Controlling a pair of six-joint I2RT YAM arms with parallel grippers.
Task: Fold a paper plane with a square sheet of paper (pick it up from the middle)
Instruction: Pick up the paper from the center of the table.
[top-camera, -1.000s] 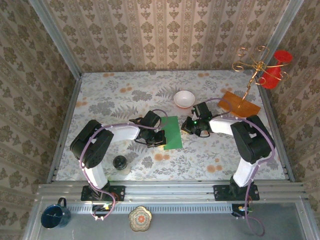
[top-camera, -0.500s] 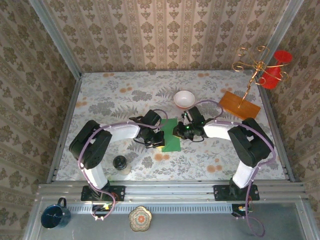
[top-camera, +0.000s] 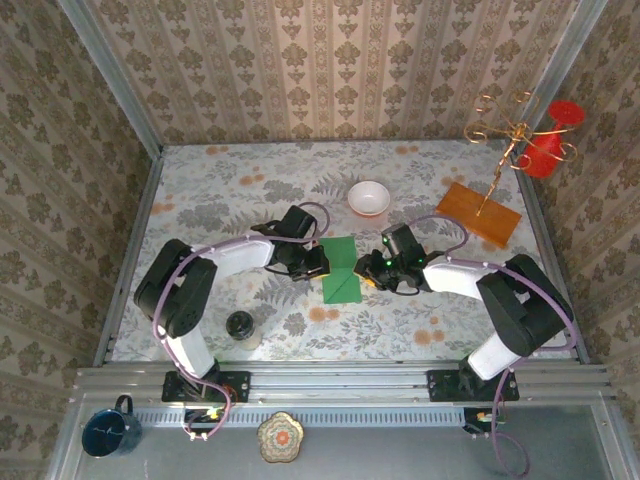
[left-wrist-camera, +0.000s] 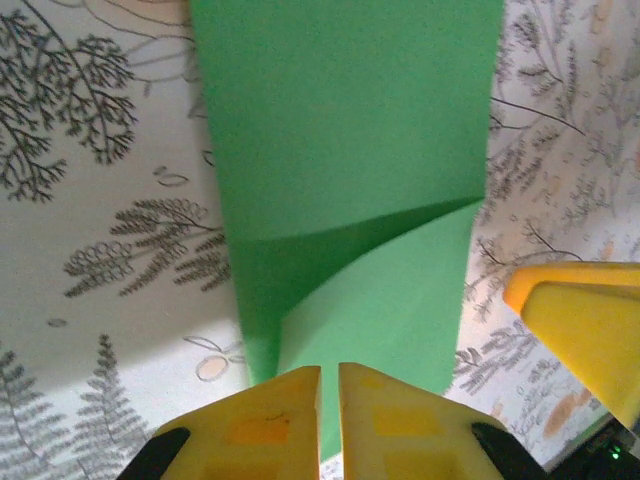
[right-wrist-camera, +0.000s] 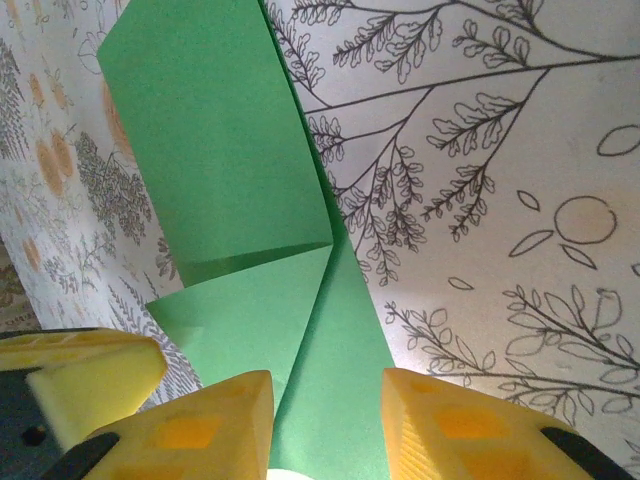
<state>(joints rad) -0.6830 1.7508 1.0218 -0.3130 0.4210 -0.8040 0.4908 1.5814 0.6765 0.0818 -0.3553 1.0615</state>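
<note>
Floral table (top-camera: 220, 200) has the square sheet of paper (top-camera: 342, 284) lying flat between both arms, folded narrower with one diagonal flap, so the early folds look done, no dart yet. Right gripper (right-wrist-camera: 325, 400) sits spread over its edge; left gripper (left-wrist-camera: 330, 385) has pads nearly meeting, can't tell if it's pinching.

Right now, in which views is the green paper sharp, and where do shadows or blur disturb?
Left wrist view: green paper sharp, darker shade under its folded flap, left gripper soft. Right wrist view: paper creases crisp, right gripper slightly blurred. Top external view: even light, paper small.
</note>
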